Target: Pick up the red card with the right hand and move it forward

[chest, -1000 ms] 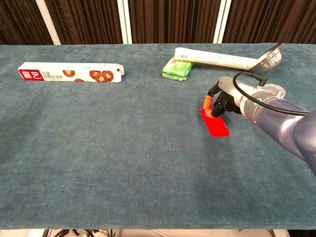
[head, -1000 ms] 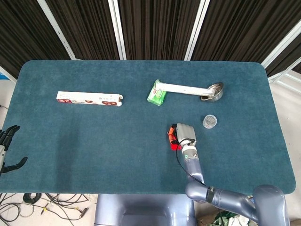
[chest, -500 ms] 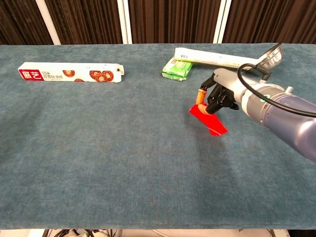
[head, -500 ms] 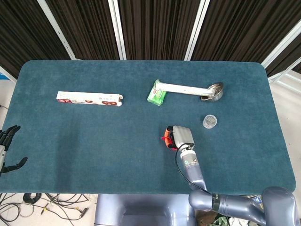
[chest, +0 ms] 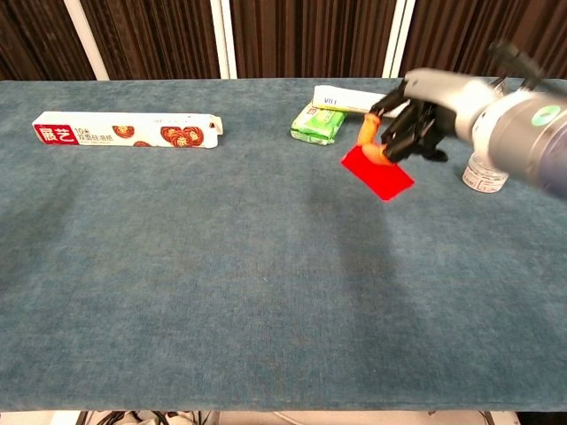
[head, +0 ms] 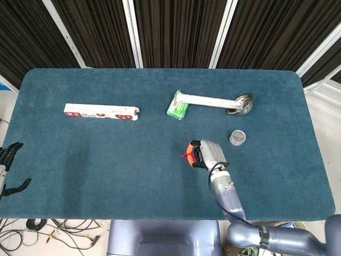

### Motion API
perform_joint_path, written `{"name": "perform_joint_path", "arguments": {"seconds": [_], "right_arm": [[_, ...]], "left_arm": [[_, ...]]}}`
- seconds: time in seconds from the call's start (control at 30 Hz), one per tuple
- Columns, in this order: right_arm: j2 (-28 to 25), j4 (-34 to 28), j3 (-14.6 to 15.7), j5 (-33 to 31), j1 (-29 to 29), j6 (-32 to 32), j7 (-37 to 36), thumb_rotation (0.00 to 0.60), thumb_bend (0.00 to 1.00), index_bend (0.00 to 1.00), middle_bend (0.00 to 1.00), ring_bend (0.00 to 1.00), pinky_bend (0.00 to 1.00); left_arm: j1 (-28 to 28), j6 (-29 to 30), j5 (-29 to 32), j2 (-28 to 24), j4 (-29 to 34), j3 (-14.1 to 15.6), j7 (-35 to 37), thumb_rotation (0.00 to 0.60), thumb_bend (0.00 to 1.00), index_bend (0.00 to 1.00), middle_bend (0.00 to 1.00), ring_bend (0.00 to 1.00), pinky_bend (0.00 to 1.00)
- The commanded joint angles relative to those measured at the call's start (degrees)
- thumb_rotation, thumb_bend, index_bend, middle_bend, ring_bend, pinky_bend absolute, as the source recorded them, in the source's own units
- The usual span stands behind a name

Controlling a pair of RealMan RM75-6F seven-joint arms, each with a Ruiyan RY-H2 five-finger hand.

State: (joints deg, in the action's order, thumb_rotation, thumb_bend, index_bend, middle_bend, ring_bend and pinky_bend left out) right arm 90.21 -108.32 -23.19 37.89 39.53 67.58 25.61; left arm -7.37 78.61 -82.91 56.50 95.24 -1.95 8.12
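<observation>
Red card (chest: 378,172) higher, right hand (chest: 409,124) apparently tilted.

Table (head: 106,160) covered in matt teal cloth, short rough nap; red card (chest: 378,172) flat, smooth, thin; ladle (head: 241,103) bowl shiny metal; long box (head: 101,111) printed cardboard; green packet (head: 178,108) glossy wrap; right hand (chest: 409,121) dark plastic, arm shell smooth grey.

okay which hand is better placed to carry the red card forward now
The right hand. It already holds the red card lifted off the table, while the left hand hangs by the table's near left edge, far from it.
</observation>
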Motion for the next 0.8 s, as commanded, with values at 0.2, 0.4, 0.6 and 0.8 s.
{"name": "perform_joint_path", "arguments": {"seconds": [0.2, 0.4, 0.6, 0.8], "right_arm": [[-12.7, -10.8, -11.4, -12.1, 0.9, -4.8, -6.1, 0.600, 0.39, 0.63, 0.85, 0.93, 0.89], [-19.7, -14.3, -17.5, -17.3, 0.6, -10.1, -13.5, 0.600, 0.39, 0.63, 0.85, 0.93, 0.89], [-24.5, -17.0, -20.6, -19.1, 1.0, -12.1, -18.0, 0.600, 0.39, 0.63, 0.85, 0.93, 0.89], [-28.5, -19.6, -21.6, -21.0, 2.0, -13.9, -22.3, 0.600, 0.38, 0.63, 0.85, 0.93, 0.89]], "left_arm": [[0.0, 0.1, 0.0, 0.0, 0.0, 0.0, 0.3, 0.600, 0.27, 0.08, 0.06, 0.09, 0.06], [0.0, -0.1, 0.0, -0.1, 0.0, 0.0, 0.5, 0.600, 0.27, 0.08, 0.06, 0.09, 0.06], [-0.1, -0.2, 0.1, -0.1, 0.0, 0.0, 0.3, 0.600, 0.27, 0.08, 0.06, 0.09, 0.06], [-0.1, -0.3, 0.2, 0.0, 0.0, -0.1, 0.3, 0.600, 0.27, 0.08, 0.06, 0.09, 0.07]]}}
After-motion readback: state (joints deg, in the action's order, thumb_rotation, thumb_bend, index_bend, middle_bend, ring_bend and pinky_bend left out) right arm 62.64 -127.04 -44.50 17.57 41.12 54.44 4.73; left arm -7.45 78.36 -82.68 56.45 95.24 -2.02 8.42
